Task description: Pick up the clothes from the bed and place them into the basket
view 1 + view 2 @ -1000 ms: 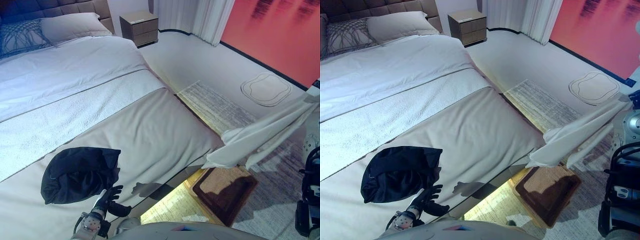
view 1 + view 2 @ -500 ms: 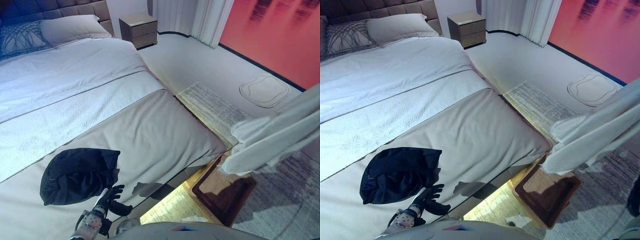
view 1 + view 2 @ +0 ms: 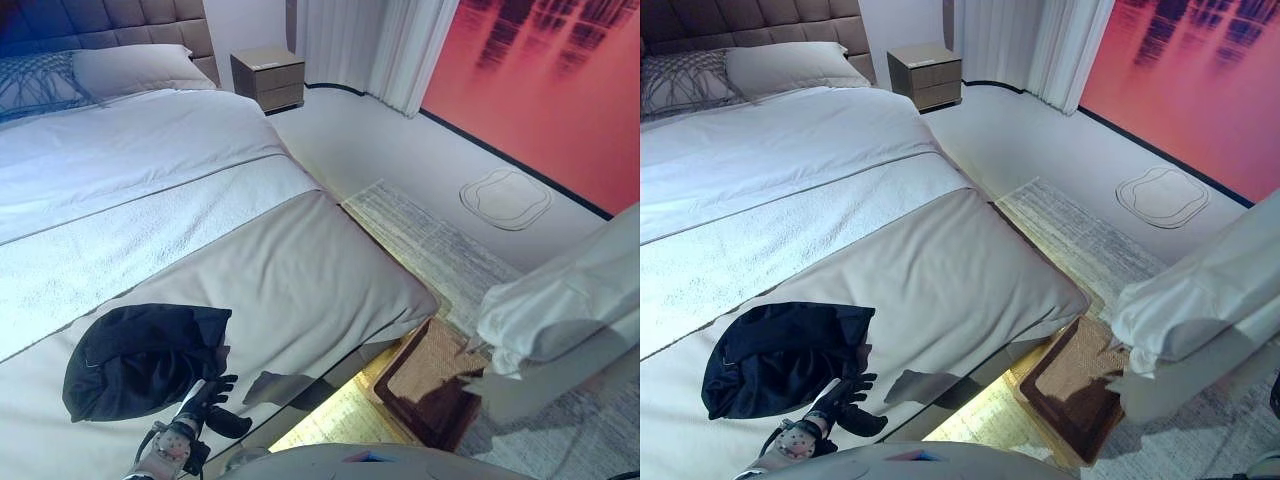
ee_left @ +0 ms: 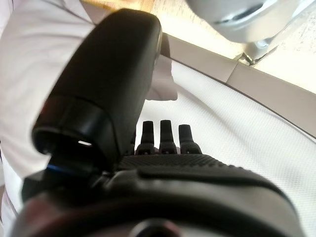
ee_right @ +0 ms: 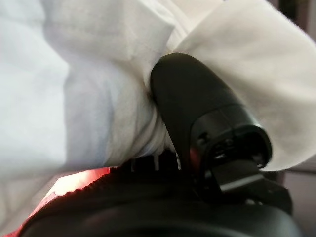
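**Clothes: white garment held over the basket, dark one on the bed**

Right hand [image 5: 207, 128]: its thumb presses into bunched white cloth and its fingers are curled into the folds, so it grips the white garment [image 3: 560, 300]. From the head views the garment hangs as a soft, rounded bundle at the right edge, above and just beside the brown woven basket [image 3: 430, 385], which stands on the floor at the bed's foot corner. The hand itself is hidden by the cloth in those views.

Left hand [image 3: 205, 398] rests near the bed's lower edge with its fingers [image 4: 165, 136] straight and side by side, holding nothing; past them lies the pale cover. Just beside it, by the back of the hand, lies the dark garment [image 3: 140, 355], a crumpled, matte heap on the beige bed cover [image 3: 300, 280].

No writing can be read anywhere.

The bed [image 3: 150, 160] has a textured white band across its middle, smooth white sheet beyond, and pillows [image 3: 130, 70] at a padded headboard. A striped rug [image 3: 430, 240] lies alongside the bed, with open floor beyond towards a small nightstand [image 3: 267, 78], white curtains [image 3: 375, 45] and a red wall [image 3: 550, 80].
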{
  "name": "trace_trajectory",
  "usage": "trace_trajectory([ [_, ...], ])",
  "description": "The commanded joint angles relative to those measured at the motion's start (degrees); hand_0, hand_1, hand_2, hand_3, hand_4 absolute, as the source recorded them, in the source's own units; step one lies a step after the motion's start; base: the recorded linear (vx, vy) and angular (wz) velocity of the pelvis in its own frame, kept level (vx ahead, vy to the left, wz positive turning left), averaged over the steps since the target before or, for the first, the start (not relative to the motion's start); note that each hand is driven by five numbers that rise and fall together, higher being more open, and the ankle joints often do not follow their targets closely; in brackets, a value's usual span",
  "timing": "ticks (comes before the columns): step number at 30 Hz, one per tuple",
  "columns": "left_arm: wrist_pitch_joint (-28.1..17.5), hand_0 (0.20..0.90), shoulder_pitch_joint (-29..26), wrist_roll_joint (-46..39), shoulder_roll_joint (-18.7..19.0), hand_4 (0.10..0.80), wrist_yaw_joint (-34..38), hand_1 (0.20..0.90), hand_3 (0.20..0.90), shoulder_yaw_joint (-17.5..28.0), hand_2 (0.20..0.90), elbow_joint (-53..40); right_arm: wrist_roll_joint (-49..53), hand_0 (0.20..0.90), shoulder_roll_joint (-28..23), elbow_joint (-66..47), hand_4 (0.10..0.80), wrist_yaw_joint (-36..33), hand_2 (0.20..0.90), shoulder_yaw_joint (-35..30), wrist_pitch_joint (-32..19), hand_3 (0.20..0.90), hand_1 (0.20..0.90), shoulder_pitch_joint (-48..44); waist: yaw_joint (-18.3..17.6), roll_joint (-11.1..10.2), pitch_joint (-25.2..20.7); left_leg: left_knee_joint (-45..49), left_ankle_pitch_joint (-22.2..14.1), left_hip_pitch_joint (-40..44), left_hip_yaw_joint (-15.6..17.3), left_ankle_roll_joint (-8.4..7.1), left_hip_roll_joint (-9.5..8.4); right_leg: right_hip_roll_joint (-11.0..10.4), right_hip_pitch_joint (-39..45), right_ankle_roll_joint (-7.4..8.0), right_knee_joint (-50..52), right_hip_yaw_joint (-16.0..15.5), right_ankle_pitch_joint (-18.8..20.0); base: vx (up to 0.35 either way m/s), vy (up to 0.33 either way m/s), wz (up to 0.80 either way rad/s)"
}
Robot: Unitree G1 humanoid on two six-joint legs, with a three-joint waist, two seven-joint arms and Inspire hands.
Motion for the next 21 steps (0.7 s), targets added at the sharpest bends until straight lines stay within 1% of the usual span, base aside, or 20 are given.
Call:
trace_trajectory([
  [1,-2.71,0.900,-4.15,-0.81,1.04,0.800,0.21,0.900,0.900,-1.76,0.900,-1.07,-0.27,0.300,-0.71,-2.37,0.100,2.86,0.300,-1.25,-1.10,0.200,0.300,0.86,1.24,0.35,-2.44,0.06,-4.85,0.78,-4.15,-1.12,-0.32,1.72,0.06,1.01,2.39,-0.94,-0.94,0.000,0.000,0.00],
  [7,-2.97,0.900,-4.29,-0.51,1.16,0.800,0.95,0.900,0.900,-1.07,0.900,-0.19,-0.53,0.300,5.67,-1.99,0.100,3.74,0.300,-3.43,-1.73,0.200,0.300,6.61,0.83,1.63,-1.39,0.06,-5.01,0.98,-3.93,-0.88,-0.41,1.33,0.06,1.21,2.39,-0.89,-0.83,0.002,-0.005,0.00],
  [10,-3.13,0.900,-4.04,-0.06,1.33,0.800,1.02,0.900,0.900,-0.89,0.900,0.22,-0.37,0.300,7.04,-1.73,0.100,3.70,0.300,-3.53,-1.62,0.200,0.300,7.59,0.72,2.01,-1.03,0.06,-5.00,0.98,-3.82,-0.84,-0.44,1.23,0.02,1.21,2.47,-0.94,-0.81,0.004,-0.010,0.00],
  [11,-3.57,0.900,-3.59,0.10,1.40,0.800,1.01,0.900,0.900,-0.53,0.900,0.53,-0.55,0.300,7.89,-1.27,0.100,4.40,0.300,-3.49,-1.71,0.200,0.300,8.13,0.60,2.49,-0.77,0.06,-4.91,1.00,-3.73,-0.84,-0.52,1.17,0.06,1.23,2.37,-0.93,-0.71,0.000,0.000,0.00],
  [15,-3.87,0.900,-2.98,0.34,1.51,0.800,0.95,0.900,0.900,0.17,0.900,0.42,0.07,0.300,9.64,-1.05,0.100,5.17,0.300,-2.73,-1.81,0.200,0.300,9.18,0.38,3.22,-0.27,0.06,-4.82,0.89,-3.63,-0.84,-0.53,0.93,-0.21,1.36,2.33,-0.83,-0.54,0.000,0.000,0.00],
  [17,-4.35,0.900,-2.75,0.45,1.40,0.800,0.75,0.900,0.900,0.43,0.900,0.20,0.97,0.300,11.01,-0.58,0.100,6.57,0.300,-2.26,-1.48,0.200,0.300,9.75,0.35,3.63,0.19,0.06,-4.69,0.69,-3.61,-0.82,-0.56,0.80,-0.52,1.42,2.52,-0.87,-0.47,0.000,0.000,0.00],
  [18,-4.55,0.900,-2.47,0.51,1.35,0.800,0.54,0.900,0.900,0.81,0.900,-0.35,1.91,0.300,12.39,-0.25,0.100,8.73,0.300,-1.97,-1.08,0.200,0.300,10.78,0.32,3.93,0.60,0.06,-4.59,0.51,-3.65,-0.81,-0.58,0.71,-0.76,1.43,2.62,-0.92,-0.45,-0.003,-0.016,-0.04],
  [20,-4.81,0.900,-2.31,0.59,1.26,0.800,0.38,0.900,0.900,1.01,0.900,-0.59,2.68,0.300,13.79,0.22,0.100,10.63,0.300,-1.49,-0.41,0.200,0.300,11.57,0.27,4.15,0.96,0.06,-4.46,0.27,-3.59,-0.83,-0.55,0.59,-1.08,1.43,2.82,-0.96,-0.45,-0.004,-0.005,-0.02],
  [21,-5.17,0.900,-2.29,0.62,1.00,0.800,0.46,0.900,0.900,1.21,0.900,-0.58,2.58,0.300,15.48,0.84,0.100,12.06,0.300,-0.58,-0.72,0.200,0.300,12.53,0.17,4.39,1.39,0.06,-4.33,0.03,-3.55,-0.80,-0.56,0.55,-1.44,1.38,2.95,-0.90,-0.40,0.000,0.000,0.00],
])
